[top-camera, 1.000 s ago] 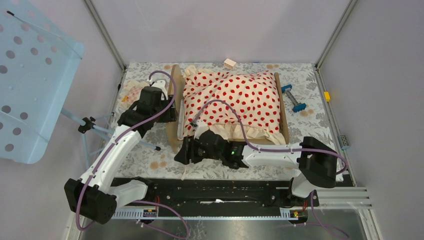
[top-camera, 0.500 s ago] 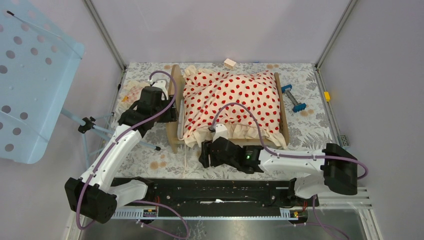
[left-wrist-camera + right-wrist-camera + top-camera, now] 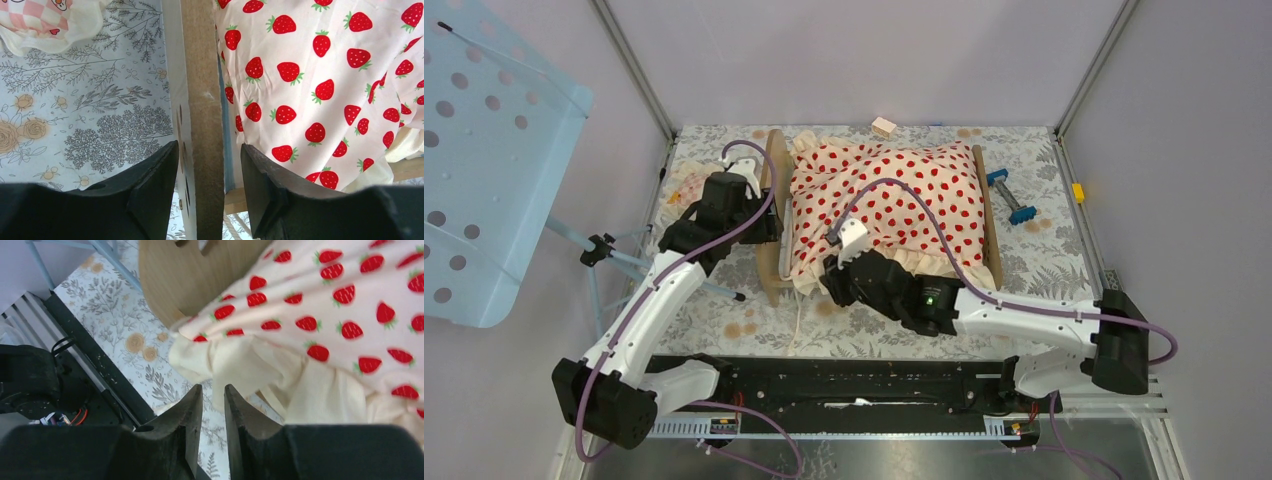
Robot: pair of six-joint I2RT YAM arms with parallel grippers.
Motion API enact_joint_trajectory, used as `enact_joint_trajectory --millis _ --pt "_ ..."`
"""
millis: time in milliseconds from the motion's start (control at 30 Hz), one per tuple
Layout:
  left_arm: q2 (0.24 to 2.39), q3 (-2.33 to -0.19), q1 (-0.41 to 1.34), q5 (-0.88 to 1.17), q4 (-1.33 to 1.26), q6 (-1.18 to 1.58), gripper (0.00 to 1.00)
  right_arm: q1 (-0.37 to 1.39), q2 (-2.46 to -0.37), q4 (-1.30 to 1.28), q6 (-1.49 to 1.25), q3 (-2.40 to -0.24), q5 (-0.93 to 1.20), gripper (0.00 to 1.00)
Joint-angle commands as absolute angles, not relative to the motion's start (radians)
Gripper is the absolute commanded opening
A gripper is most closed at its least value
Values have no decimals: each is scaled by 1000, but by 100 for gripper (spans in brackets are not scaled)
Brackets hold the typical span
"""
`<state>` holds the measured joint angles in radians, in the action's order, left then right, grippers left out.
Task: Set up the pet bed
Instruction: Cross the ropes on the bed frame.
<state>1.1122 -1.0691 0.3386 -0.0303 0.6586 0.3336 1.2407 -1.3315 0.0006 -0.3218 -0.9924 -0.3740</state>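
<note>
At the mid-table pet bed's [image 3: 986, 200] near side, the right gripper [image 3: 213, 395], newly arrived, is narrowing onto the strawberry blanket's [image 3: 894, 180] ruffle [image 3: 250, 375], grasp unclear, likely starting to straighten it, while the left gripper [image 3: 210, 146] is loosely straddling the headboard [image 3: 200, 100].

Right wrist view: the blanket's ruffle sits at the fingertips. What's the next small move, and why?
Probably close the right gripper on the ruffle of the blanket and tug it flat: that edge lies bunched at its nearly shut tips, while the left gripper straddles the pet bed headboard.

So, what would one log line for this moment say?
left gripper: astride pet bed headboard | right gripper: slightly open, empty, by blanket ruffle
</note>
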Motion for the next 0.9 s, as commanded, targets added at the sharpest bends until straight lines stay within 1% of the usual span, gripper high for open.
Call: enact_joint_trajectory --millis 0,100,167,267,467,600,867 --pt "1087 -1083 331 -8 607 342 52 1226 -1393 95 -185 -1065 -261 30" --pt "1088 -1076 331 -7 605 343 52 1226 -1436 142 -165 -1083 -194 35" --pt "1086 -1072 331 -5 602 344 52 1224 -1469 157 -158 -1100 -211 38" --pt "1085 -1066 330 -6 600 344 52 1213 -1519 172 -160 -1123 -227 39" --pt "1068 -1049 330 -5 601 349 52 1162 -1593 244 -222 -1123 -253 38" --pt "1048 -1044 328 -5 607 355 52 1119 -1625 331 -254 -1108 -210 38" --pt "1015 -1050 325 -12 624 359 52 1103 -1713 318 -260 -1199 -166 38"
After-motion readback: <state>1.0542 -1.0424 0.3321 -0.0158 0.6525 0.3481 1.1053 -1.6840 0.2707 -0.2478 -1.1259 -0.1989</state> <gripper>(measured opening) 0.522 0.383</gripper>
